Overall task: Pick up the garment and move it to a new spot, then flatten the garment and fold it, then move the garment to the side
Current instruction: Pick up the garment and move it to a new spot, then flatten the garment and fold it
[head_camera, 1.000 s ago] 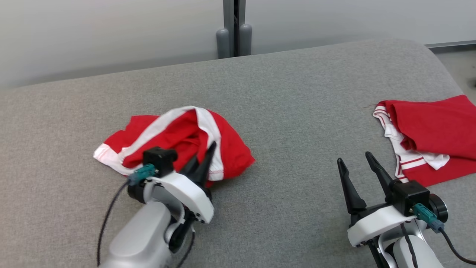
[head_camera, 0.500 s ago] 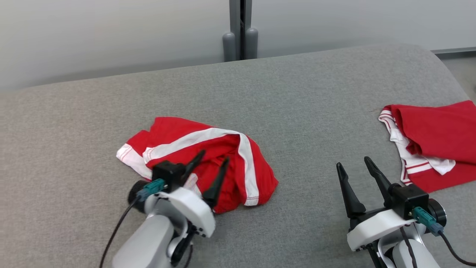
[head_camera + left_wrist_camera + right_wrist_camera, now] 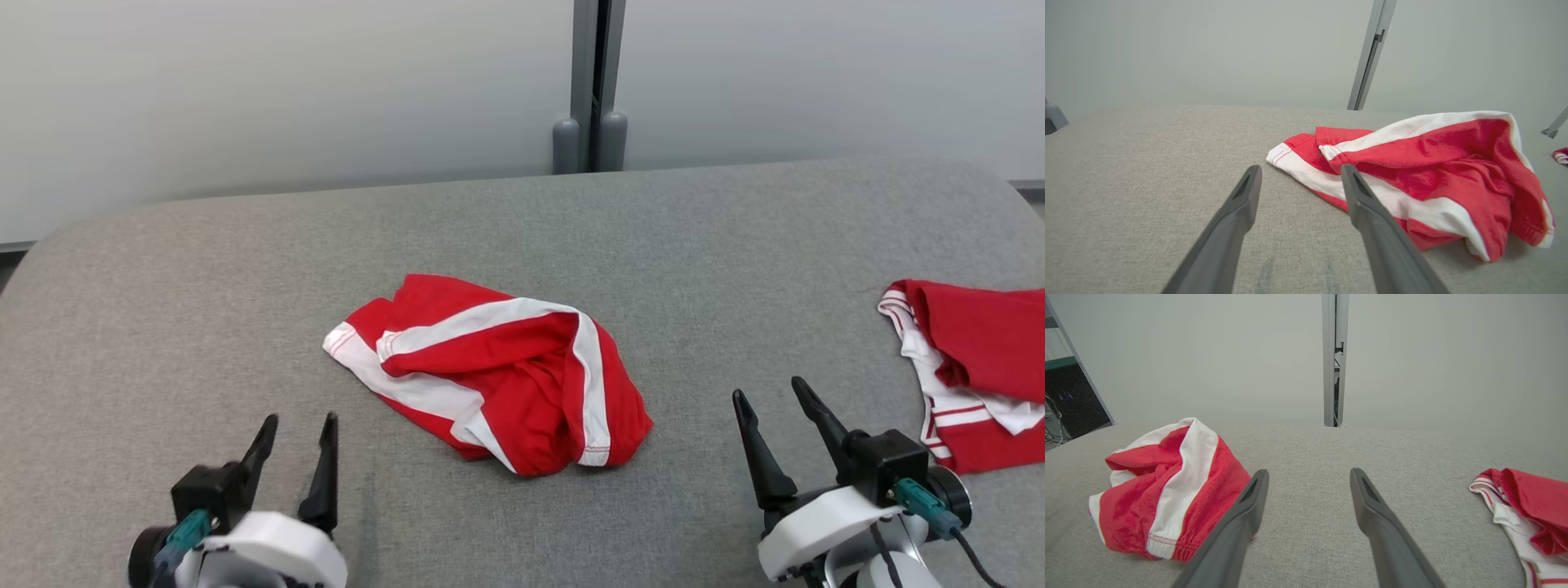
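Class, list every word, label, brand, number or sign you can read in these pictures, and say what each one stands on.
None: no readable text anywhere.
Red and white garment: plain stripes, no lettering or tag showing.
Second red garment: stripes, no print.
Left gripper and right gripper: no markings to read.
Grey surface: unmarked.

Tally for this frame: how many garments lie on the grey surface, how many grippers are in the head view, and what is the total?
Garments: 2, the crumpled red-and-white garment in the middle and a second red-and-white garment at the right edge.
Grippers: 2, the left gripper and the right gripper, both open and holding nothing.
Total: 4
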You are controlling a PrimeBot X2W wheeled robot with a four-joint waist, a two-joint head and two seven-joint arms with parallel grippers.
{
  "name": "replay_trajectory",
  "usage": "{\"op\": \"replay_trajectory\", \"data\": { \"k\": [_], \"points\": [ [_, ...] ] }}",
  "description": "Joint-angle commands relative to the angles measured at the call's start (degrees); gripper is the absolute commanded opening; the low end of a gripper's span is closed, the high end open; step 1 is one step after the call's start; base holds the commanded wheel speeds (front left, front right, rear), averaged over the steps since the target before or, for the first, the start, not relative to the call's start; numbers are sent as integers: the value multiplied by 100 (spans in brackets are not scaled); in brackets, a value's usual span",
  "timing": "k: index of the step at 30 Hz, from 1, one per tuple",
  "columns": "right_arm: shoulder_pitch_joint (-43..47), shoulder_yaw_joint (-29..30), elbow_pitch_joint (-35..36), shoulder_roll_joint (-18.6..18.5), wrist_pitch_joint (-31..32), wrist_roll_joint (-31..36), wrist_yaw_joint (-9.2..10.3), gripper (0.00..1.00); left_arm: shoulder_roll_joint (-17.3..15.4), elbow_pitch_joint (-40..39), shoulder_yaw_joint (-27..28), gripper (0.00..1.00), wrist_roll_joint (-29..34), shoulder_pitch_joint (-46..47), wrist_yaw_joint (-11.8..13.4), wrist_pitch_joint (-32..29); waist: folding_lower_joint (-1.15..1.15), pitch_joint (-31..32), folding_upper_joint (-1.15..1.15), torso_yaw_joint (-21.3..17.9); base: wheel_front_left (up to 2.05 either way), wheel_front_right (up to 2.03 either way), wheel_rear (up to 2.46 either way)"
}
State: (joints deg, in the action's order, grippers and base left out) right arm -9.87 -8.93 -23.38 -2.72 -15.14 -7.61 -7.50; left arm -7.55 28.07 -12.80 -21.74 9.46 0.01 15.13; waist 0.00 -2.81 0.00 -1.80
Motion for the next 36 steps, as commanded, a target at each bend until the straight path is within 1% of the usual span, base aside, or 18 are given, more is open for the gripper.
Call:
{"op": "replay_trajectory", "data": {
  "k": [1, 6, 9, 13, 16, 24, 29, 30, 31, 33, 36],
  "points": [
    [99, 4, -40, -38, 2, -6, 2, 100, -12, -63, 136, 100, 97, -123, -10, -1, 0, 100, 0, 80, 0, 0, 0],
    [165, -137, -103, -39, 2, -113, 2, 100, 58, -363, 686, 100, 423, -676, -65, -1, 0, 222, 0, 152, 0, 0, 0],
    [242, -223, -165, -37, 2, -159, 2, 100, 146, -486, 944, 100, 579, -964, -140, 0, 0, 254, 0, 191, 0, 0, 0],
    [315, -302, -218, -37, 2, -205, 2, 100, 254, -541, 1227, 100, 721, -1161, -246, 0, 0, 269, 0, 233, 0, 0, 0],
    [332, -347, -244, -38, 2, -230, 2, 100, 340, -568, 1338, 100, 819, -1246, -301, 0, 0, 264, 0, 259, 0, 0, 0],
    [277, -487, -275, -37, 2, -271, 2, 100, 431, -568, 1432, 100, 970, -1066, -463, -1, 0, 148, 0, 380, 0, 0, 0],
    [241, -846, -400, -36, 2, -341, 2, 100, 449, -516, 1378, 100, 1011, -993, -539, 0, 0, 64, 0, 491, 0, 0, 0],
    [209, -1028, -460, -37, 2, -394, 2, 100, 453, -504, 1339, 100, 999, -964, -556, 0, 0, 22, 0, 542, 0, 0, 0],
    [209, -1028, -460, -37, 2, -394, 2, 100, 453, -504, 1339, 100, 999, -964, -556, 0, 0, 22, 0, 542, 0, 0, 0],
    [141, -1253, -542, -41, 2, -451, 2, 100, 453, -480, 1299, 100, 931, -941, -570, -1, 0, -30, 0, 615, 0, 0, 0],
    [32, -1401, -620, -40, 2, -480, 2, 100, 455, -466, 1254, 100, 906, -889, -588, -1, 0, -88, 0, 689, 0, 0, 0]
  ]
}}
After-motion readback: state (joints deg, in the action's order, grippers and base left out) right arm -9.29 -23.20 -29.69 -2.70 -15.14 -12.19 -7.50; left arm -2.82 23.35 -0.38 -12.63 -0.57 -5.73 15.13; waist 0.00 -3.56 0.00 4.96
